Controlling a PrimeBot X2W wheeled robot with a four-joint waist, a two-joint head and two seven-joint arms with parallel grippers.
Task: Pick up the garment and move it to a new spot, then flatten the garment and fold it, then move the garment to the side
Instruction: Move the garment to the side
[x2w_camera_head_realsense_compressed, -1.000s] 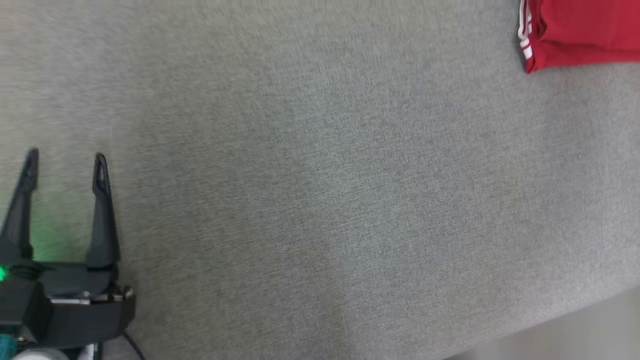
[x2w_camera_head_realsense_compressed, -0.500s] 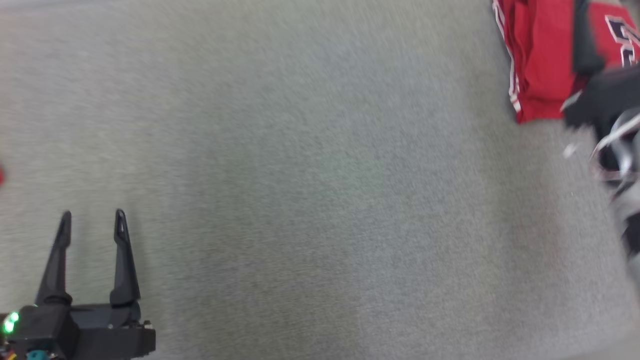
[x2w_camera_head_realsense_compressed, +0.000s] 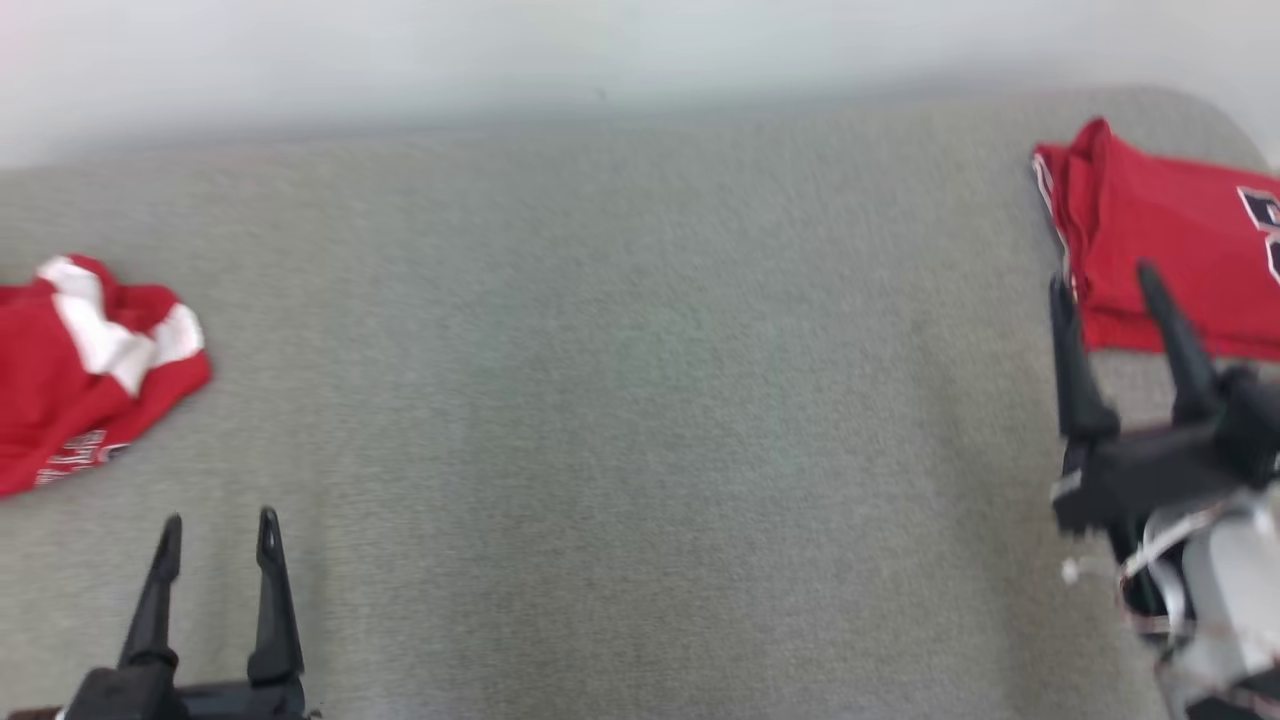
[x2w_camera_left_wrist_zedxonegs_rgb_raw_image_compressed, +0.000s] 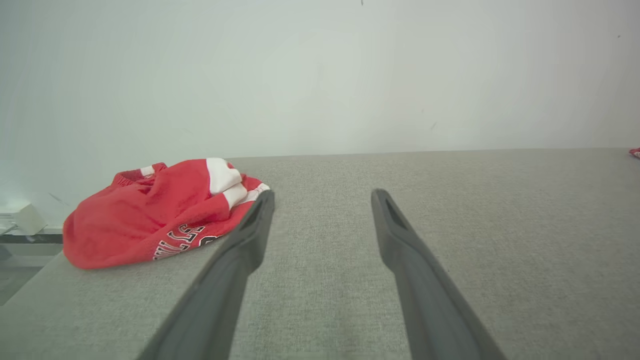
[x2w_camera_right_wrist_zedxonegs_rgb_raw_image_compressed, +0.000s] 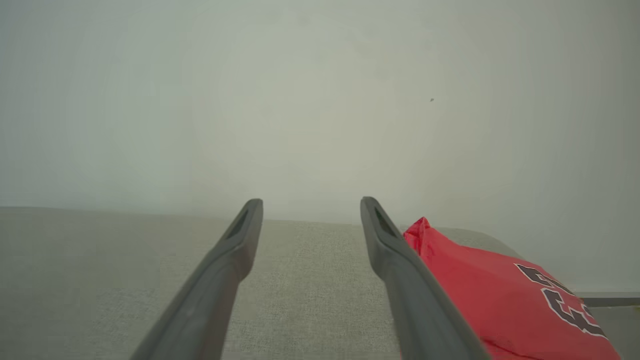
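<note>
Left gripper (x2w_camera_head_realsense_compressed: 220, 518), low at the near edge: fingers apart, nothing between them. Right gripper (x2w_camera_head_realsense_compressed: 1100, 277), a little further out: fingers likewise spread and empty, tips at the near hem of the folded red garment (x2w_camera_head_realsense_compressed: 1160, 230).

Grey cloth-covered table (x2w_camera_head_realsense_compressed: 640, 420) bare across the middle.

Crumpled red garment (x2w_camera_head_realsense_compressed: 90, 370) heaped by the left edge, ahead of the left fingers and apart from them (white bands and lettering uppermost).

The folded piece lies flat near the far right corner and looks finished and set aside. My judgement: the heap is the next pick-up, and the left arm is best placed for it.

Pale wall (x2w_camera_head_realsense_compressed: 600, 50) behind.
</note>
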